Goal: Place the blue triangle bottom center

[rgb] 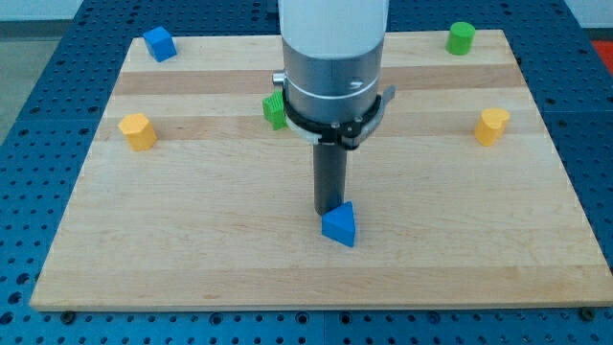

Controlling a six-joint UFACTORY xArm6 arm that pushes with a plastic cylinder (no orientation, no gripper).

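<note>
My tip (329, 213) is sitting directly behind the blue triangle (340, 226), on the side toward the view's top, and it appears to be touching the block, though the contact itself is hard to make out. The tool is only a straight dark rod, with no jaws to open or close, so it is gripping nothing. The blue triangle is lying on the wooden counter (192, 259) in the lower middle of the board, slightly right of centre and a little way up from the bottom edge.

A green block (275, 110) is peeking out from behind the arm's grey collar on the view's left. Another blue block (159, 44) is resting near the top left corner, and a green cylinder (461, 37) is standing near the top right. A yellow block (137, 131) is sitting at the left side and a second yellow block (492, 126) at the right, both well apart from the triangle.
</note>
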